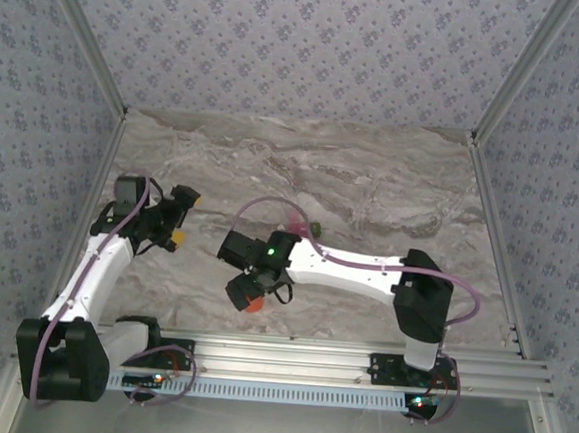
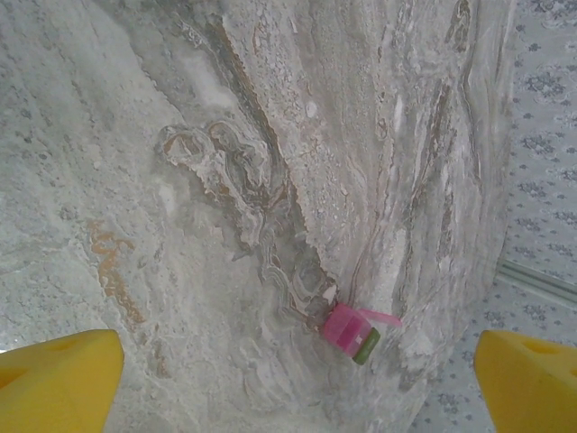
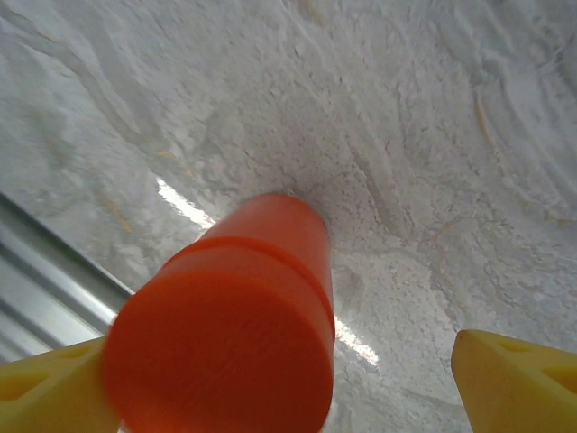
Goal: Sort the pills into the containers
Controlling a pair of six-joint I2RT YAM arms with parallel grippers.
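Observation:
The containers [image 2: 350, 332] are a tiny joined box, pink and olive-green, with a pink lid flap standing up. They lie on the marble table ahead of my left gripper [image 2: 293, 383], which is open and well short of them. From above, the containers [image 1: 309, 225] sit mid-table, just behind the right arm. An orange-red bottle [image 3: 234, 325] stands upright between the fingers of my right gripper [image 3: 275, 383], close against the left finger [image 3: 45, 392] with a wide gap to the right finger [image 3: 514, 383]. The overhead view puts that bottle [image 1: 253, 305] near the front edge. The pills are hidden.
An aluminium rail [image 1: 359, 357] runs along the table's near edge, close beside the bottle [image 3: 45, 271]. Patterned walls [image 1: 37, 106] close in the left, right and back. My left gripper [image 1: 182, 218] hovers at the table's left side.

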